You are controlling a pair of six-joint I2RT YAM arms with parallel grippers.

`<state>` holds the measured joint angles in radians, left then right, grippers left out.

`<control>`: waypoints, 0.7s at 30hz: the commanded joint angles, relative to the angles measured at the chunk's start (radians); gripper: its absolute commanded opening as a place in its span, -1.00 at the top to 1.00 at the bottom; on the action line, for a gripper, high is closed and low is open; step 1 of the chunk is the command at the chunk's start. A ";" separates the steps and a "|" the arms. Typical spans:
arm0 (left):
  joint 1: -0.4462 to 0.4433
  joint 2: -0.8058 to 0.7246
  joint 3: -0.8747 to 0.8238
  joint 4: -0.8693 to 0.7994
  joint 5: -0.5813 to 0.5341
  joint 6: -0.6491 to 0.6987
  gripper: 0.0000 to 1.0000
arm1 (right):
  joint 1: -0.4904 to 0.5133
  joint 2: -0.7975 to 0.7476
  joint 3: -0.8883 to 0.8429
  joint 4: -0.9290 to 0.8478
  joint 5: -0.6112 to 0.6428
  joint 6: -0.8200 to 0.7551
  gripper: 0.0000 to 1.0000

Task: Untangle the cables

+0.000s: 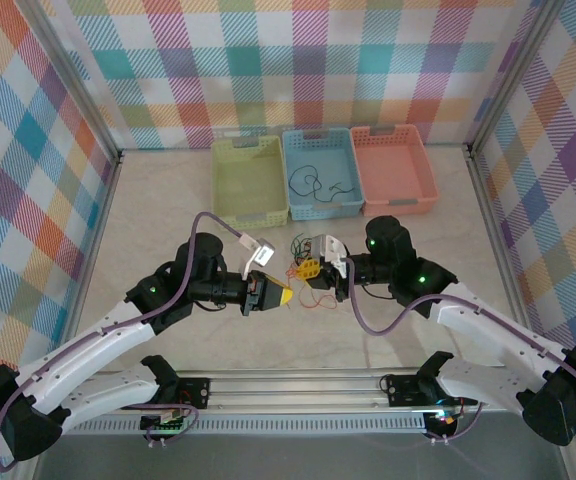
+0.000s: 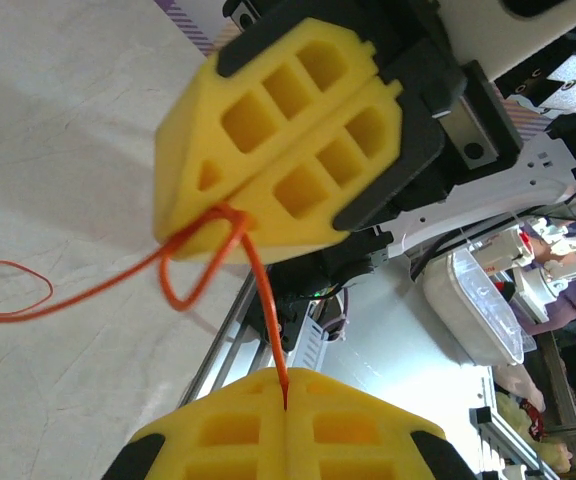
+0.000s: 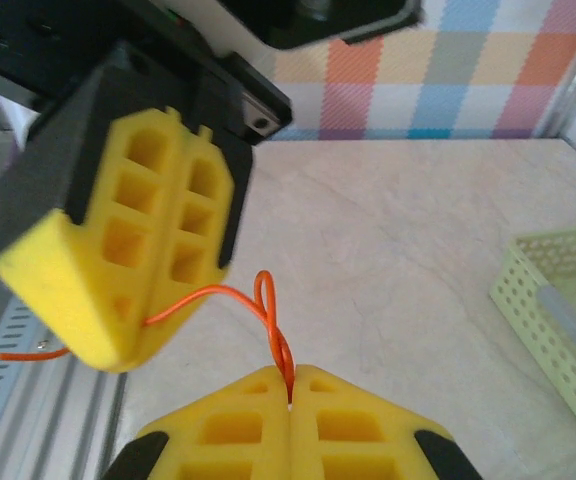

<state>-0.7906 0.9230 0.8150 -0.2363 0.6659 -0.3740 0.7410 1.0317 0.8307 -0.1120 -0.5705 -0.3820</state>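
One orange-red cable [image 2: 258, 290] is stretched between my two grippers. My left gripper [image 2: 286, 408] is shut on one end of it, low in the left wrist view. My right gripper [image 3: 290, 398] is shut on a twisted loop of the same cable [image 3: 268, 300]. In the top view the left gripper [image 1: 284, 296] and right gripper [image 1: 310, 270] nearly meet at table centre. The rest of the cables [image 1: 302, 250], orange-red and dark green, lie bunched just behind them. An orange loop [image 2: 8, 295] trails on the table.
Three baskets stand in a row at the back: green [image 1: 249, 180], blue [image 1: 323, 172] with a thin black cable [image 1: 318, 184] inside, and pink [image 1: 393, 167]. A metal rail [image 1: 298, 385] runs along the near edge. Checked walls enclose the pale table [image 1: 158, 220].
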 commanded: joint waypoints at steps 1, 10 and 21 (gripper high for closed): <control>-0.014 -0.002 0.021 -0.019 0.018 0.015 1.00 | 0.001 -0.027 -0.013 0.035 0.079 0.014 1.00; -0.014 0.054 0.029 -0.019 -0.016 0.018 1.00 | 0.001 -0.072 -0.056 0.072 -0.060 -0.020 1.00; -0.013 0.061 0.038 -0.014 -0.018 0.008 1.00 | 0.006 -0.059 -0.062 0.008 -0.134 -0.095 1.00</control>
<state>-0.7918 0.9848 0.8185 -0.2424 0.6529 -0.3737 0.7410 0.9722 0.7788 -0.0849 -0.6567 -0.4335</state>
